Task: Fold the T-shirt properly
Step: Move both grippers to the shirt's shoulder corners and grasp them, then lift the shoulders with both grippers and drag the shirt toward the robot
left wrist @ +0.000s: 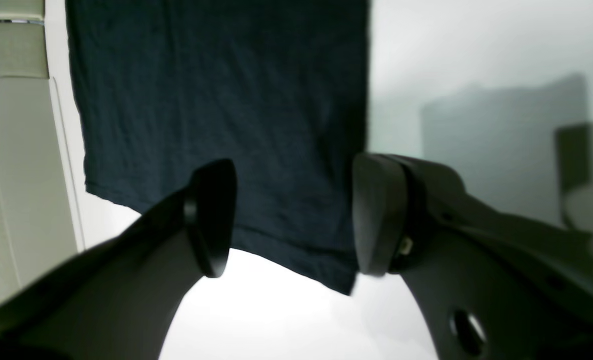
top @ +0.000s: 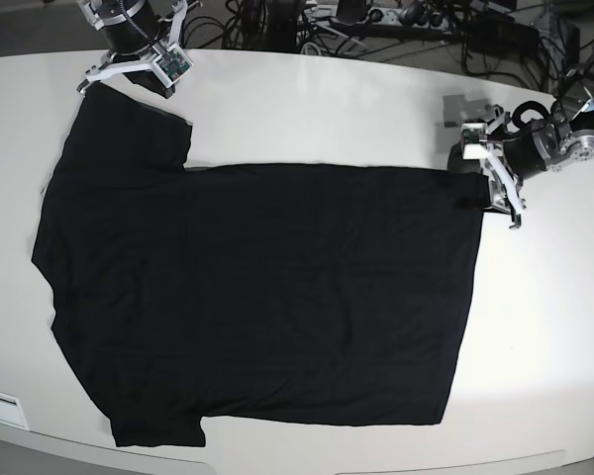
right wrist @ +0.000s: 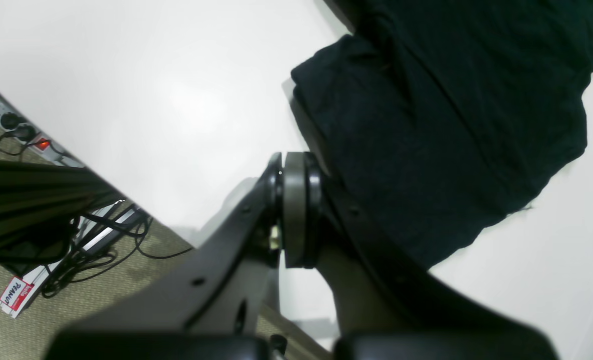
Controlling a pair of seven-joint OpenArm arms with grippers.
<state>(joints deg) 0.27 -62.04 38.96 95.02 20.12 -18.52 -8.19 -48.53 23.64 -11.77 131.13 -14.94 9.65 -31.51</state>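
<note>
Shirt (top: 257,297) lies flat, plain black face up, across most of the table (top: 554,346): hem toward the left arm's side, collar end and sleeves toward the right arm's. Spread out like this it looks ready for a first fold; none is made yet, by my reading.

Left gripper (left wrist: 291,220) hangs over a hem corner, jaws wide apart, nothing between them; the cloth lies below and beyond. In the base view it sits at the far hem corner, likely placed to take or just leave that corner.

Right gripper (right wrist: 296,210) is pressed shut, pads together, no cloth visibly pinched. It sits just beside the far sleeve (right wrist: 426,140), at the table's far edge.

Hard to tell:
- Whether either gripper touches the cloth.
- Printed face: turned down, unseen.
- Collar: black on black, not made out.
- Left wrist view is blurred; fingers (left wrist: 211,215) block part of the hem.
- Near sleeve close to the table's front edge.
</note>
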